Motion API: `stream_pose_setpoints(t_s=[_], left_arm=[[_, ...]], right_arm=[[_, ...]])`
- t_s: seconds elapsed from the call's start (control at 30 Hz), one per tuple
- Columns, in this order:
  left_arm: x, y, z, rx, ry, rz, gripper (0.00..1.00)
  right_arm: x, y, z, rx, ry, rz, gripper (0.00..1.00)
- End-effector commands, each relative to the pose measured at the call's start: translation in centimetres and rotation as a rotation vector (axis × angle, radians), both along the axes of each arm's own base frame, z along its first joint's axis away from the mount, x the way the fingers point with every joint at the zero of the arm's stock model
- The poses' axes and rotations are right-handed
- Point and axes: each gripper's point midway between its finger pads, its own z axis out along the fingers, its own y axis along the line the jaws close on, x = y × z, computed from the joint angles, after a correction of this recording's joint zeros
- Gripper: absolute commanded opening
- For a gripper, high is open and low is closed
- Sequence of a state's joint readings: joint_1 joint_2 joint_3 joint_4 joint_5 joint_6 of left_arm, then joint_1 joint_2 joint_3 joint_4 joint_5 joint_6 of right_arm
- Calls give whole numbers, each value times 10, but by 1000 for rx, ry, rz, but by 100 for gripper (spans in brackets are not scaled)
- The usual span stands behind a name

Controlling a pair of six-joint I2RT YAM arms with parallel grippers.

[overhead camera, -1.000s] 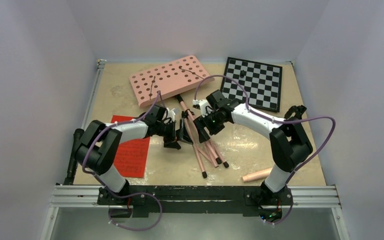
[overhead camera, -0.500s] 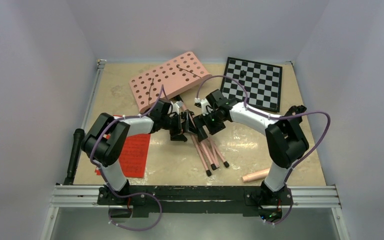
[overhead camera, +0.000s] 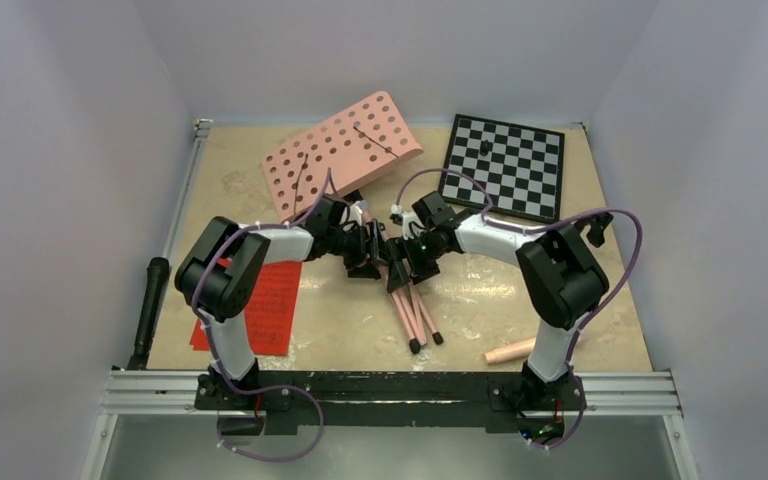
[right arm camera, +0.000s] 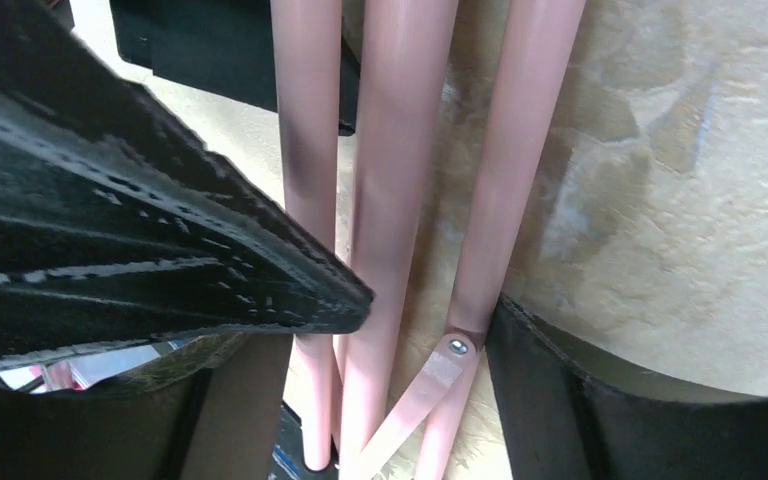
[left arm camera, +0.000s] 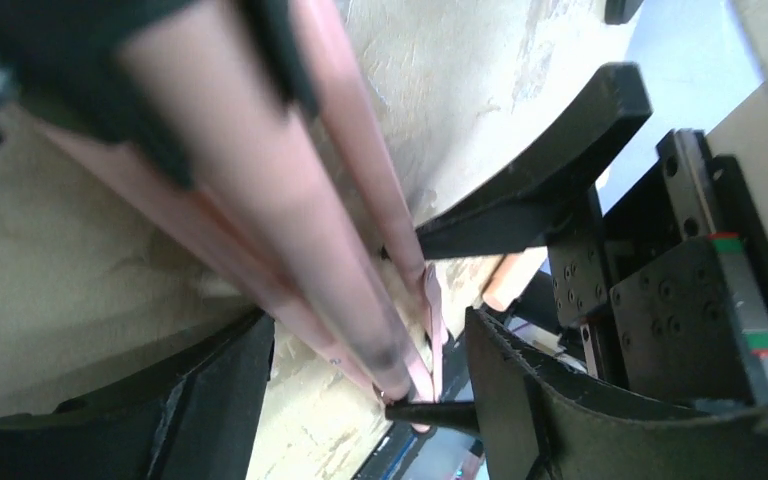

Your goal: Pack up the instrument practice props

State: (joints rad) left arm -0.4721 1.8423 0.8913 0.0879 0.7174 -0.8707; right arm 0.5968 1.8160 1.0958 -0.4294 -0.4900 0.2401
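Observation:
The pink music stand lies on the table, its perforated tray (overhead camera: pixel 345 148) tilted up at the back and its tripod legs (overhead camera: pixel 412 312) gathered and pointing at me. My left gripper (overhead camera: pixel 370 262) straddles the legs (left arm camera: pixel 360 290) from the left, jaws open with small gaps either side (left arm camera: pixel 370 330). My right gripper (overhead camera: pixel 397 272) is closing round the legs (right arm camera: pixel 390 200) from the right (right arm camera: pixel 395 330), jaws still mostly open. Red sheet-music pages (overhead camera: pixel 265 305) lie front left. The black microphone (overhead camera: pixel 148 310) lies along the left edge. I cannot make out the small mic stand.
A black-and-white chessboard (overhead camera: pixel 505 165) lies at the back right with a small dark piece on it. A loose pink tube (overhead camera: pixel 515 350) lies at the front right near the right arm's base. Grey walls close in the table on three sides.
The left gripper moved towards the back, and both grippers came closer together round the legs. The splayed legs drew into a tight bundle. The tray rose and tilted up at the back.

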Motion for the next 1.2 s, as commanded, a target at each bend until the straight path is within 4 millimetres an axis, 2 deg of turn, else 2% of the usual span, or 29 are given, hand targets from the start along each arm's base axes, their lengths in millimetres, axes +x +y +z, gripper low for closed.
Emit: stream_pose_setpoints(t_s=[0.0, 0.13, 0.23, 0.3, 0.43, 0.57, 0.7, 0.73, 0.8, 0.87, 0.9, 0.93, 0.97, 1.0, 1.03, 1.07, 1.1, 1.13, 1.17], left_arm=[[13, 7, -1, 98, -58, -44, 72], [29, 14, 13, 164, -176, -113, 62], [42, 15, 27, 211, -256, -153, 53], [44, 15, 35, 214, -267, -172, 50], [34, 2, 47, 204, -302, -260, 48], [18, -1, 40, 209, -251, -292, 45], [-4, 6, 26, 226, -172, -284, 44], [-9, 7, 23, 220, -150, -272, 45], [-16, 7, 22, 200, -124, -261, 46], [-16, 7, 23, 198, -133, -267, 51], [-14, 7, 25, 196, -147, -271, 56], [-12, 7, 26, 200, -158, -276, 62], [-10, 8, 27, 211, -170, -273, 68], [-8, 10, 27, 217, -177, -267, 90], [-8, 11, 29, 222, -184, -262, 98], [-6, 14, 32, 234, -190, -250, 99], [-6, 16, 35, 240, -193, -242, 99], [-5, 16, 40, 232, -207, -241, 99], [-4, 17, 47, 225, -227, -242, 99]], right_arm=[[-18, 7, -39, -77, 66, 12, 68], [-22, 32, -30, -53, 56, -2, 54], [-25, 55, -12, 32, 77, -18, 46], [-29, 71, 2, 98, 121, -39, 35], [-46, 98, 14, 164, 206, -88, 29], [-65, 120, 16, 215, 258, -120, 26], [-71, 129, 13, 217, 266, -108, 23], [-71, 128, 13, 215, 262, -104, 23], [-67, 123, 13, 198, 240, -88, 15], [-60, 115, 15, 195, 197, -32, 10], [-56, 108, 16, 184, 177, -6, 13], [-53, 102, 16, 181, 165, 21, 23], [-49, 95, 16, 176, 162, 33, 38], [-47, 87, 15, 158, 164, 43, 57], [-46, 81, 18, 158, 165, 54, 69], [-45, 77, 22, 172, 170, 69, 77], [-44, 74, 32, 204, 167, 79, 93], [-42, 71, 40, 224, 153, 84, 98], [-39, 68, 49, 239, 137, 89, 99]])
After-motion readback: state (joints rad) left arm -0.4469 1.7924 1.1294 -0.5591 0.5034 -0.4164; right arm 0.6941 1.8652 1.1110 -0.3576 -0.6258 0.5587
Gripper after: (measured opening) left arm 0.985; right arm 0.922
